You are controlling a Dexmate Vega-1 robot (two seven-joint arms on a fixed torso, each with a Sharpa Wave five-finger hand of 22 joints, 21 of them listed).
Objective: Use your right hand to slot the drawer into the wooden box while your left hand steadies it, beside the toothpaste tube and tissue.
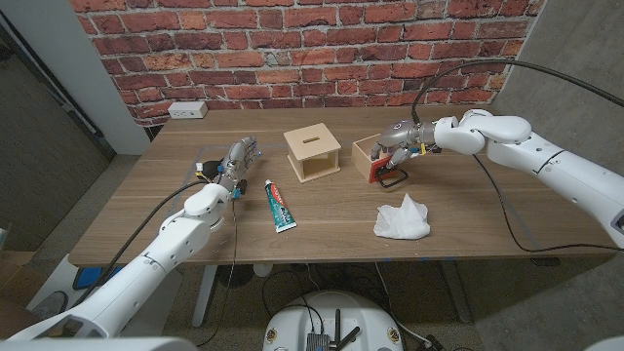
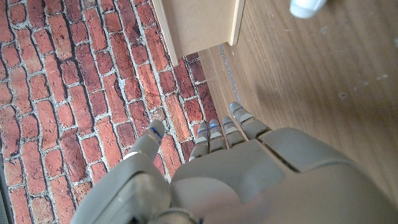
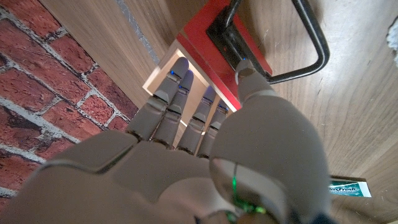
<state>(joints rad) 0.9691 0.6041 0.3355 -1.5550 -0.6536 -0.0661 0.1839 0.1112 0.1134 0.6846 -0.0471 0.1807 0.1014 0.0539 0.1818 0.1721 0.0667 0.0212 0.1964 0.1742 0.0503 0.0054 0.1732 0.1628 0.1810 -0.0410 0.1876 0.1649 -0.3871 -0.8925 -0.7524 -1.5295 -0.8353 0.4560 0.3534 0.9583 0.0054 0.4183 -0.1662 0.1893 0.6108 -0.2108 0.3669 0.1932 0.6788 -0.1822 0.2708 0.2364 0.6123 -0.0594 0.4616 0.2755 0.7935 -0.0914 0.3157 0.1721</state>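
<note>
The right hand (image 1: 397,153) straddles the front of the red-fronted drawer (image 1: 373,159), just right of the wooden box (image 1: 312,154). The left hand (image 1: 238,160), fingers apart and holding nothing, hovers left of the box, near the toothpaste tube (image 1: 280,206).

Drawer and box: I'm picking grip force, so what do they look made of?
Drawer: pale unfinished wood, probably plywood or MDF, matte; red painted front with a black handle, likely metal. The right hand is about to grip it. Box: the same pale matte board, with bare edges in the left wrist view.
</note>
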